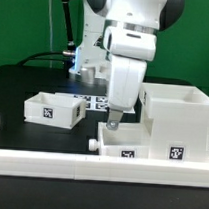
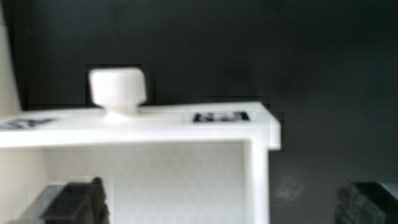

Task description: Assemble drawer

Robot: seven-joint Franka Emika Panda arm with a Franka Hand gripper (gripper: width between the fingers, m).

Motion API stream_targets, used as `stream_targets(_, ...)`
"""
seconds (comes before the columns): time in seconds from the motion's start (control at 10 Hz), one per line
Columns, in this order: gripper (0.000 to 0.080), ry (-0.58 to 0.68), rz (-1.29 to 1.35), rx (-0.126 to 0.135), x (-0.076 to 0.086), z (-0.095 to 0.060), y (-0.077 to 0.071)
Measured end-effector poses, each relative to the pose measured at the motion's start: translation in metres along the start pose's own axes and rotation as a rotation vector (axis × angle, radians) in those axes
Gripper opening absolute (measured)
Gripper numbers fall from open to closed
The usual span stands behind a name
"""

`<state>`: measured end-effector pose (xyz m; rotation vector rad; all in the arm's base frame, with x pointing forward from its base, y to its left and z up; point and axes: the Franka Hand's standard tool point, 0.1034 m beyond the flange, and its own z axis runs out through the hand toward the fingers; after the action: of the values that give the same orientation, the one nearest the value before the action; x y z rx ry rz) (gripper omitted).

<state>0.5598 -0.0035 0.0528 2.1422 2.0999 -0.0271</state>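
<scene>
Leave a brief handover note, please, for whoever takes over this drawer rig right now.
Pincer: open, empty, low over the front tray near its knob.
Casing stands at the exterior view's right, front tray partly in it behind the rail; second tray sits apart at that view's left.
Done: front tray partly in the casing.
Left: push the front tray fully in, then grasp and slide in the second tray.

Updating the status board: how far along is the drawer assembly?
Done: nothing looks seated yet. The back tray sits outside the casing; the front tray is partly in it. In hand: nothing. The hand is open, hovering over the front tray near its knob. Left: push the front tray fully in, then grasp the back tray and slide it into the casing.
</scene>
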Motion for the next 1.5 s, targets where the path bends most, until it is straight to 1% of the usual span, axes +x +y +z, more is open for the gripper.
stream_targets(0.1,0.0648,-0.003,-0.02,-0.005,-0.011,-0.002,0.003)
stream_targets(0.2,0.0648,-0.004,-0.02,-0.004,-0.019,-0.001,0.003)
stream_targets(0.5,0.0649,0.001,-0.047,-0.001,-0.023,0.002,0.003)
stream_targets(0.6,0.0649,0.028,-0.081,0.002,-0.034,0.006,0.009)
stream_targets(0.8,0.0649,0.078,-0.125,-0.001,-0.049,0.007,0.025)
stream_targets(0.9,0.0649,0.094,-0.122,0.002,-0.052,0.009,0.031)
stream_targets(1.1,0.0649,0.173,-0.142,0.029,-0.068,0.016,0.033)
stream_targets(1.2,0.0649,0.214,-0.133,0.04,-0.071,0.021,0.028)
stream_targets(1.3,0.0649,0.239,-0.123,0.053,-0.071,0.026,0.023)
stream_targets(1.5,0.0649,0.252,-0.106,0.068,-0.06,0.034,0.018)
